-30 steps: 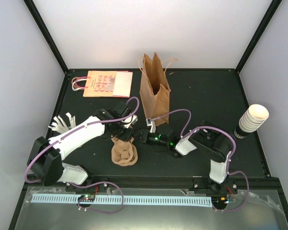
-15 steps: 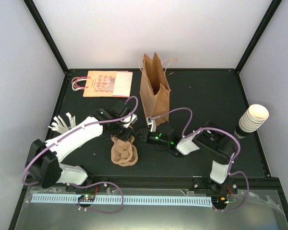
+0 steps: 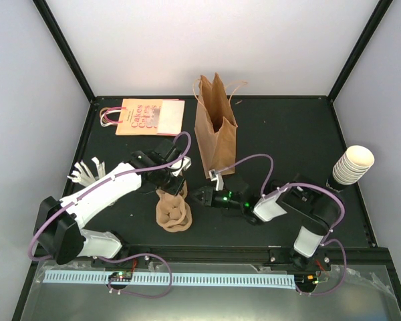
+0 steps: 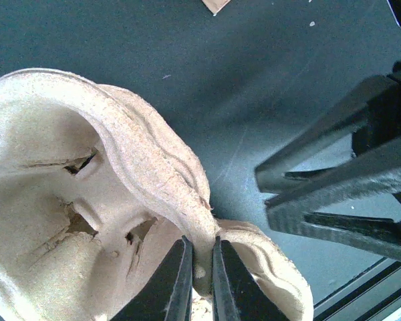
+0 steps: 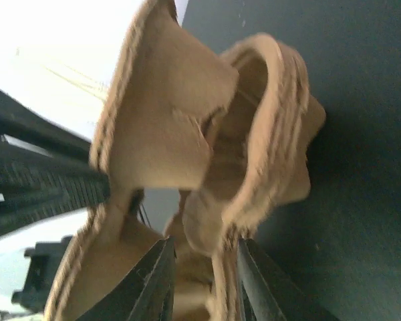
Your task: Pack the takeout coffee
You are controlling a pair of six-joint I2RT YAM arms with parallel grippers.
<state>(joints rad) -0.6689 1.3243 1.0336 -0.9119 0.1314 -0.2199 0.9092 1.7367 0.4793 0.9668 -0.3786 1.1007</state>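
- Grip on the left: the left gripper (image 4: pixel 200 257) is pinched tight on a rim fold of the pulp tray (image 4: pixel 67 200), whose wall already shows splits. A hard tug could tear it.
- Beside it, the right gripper (image 5: pixel 204 274) has fingers apart astride another rim. Closing askew could crush the tray.
- The brown paper bag (image 3: pixel 216 130) stands just beyond, and a swinging arm might topple it.
- No view shows the takeout coffee. Only the lidless cups (image 3: pixel 353 164) stand far right.

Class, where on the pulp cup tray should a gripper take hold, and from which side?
Grip the pulp cup tray by its thin rim, edge-on, one finger on each face: the wall is narrow there, while the wells are broad and curved.
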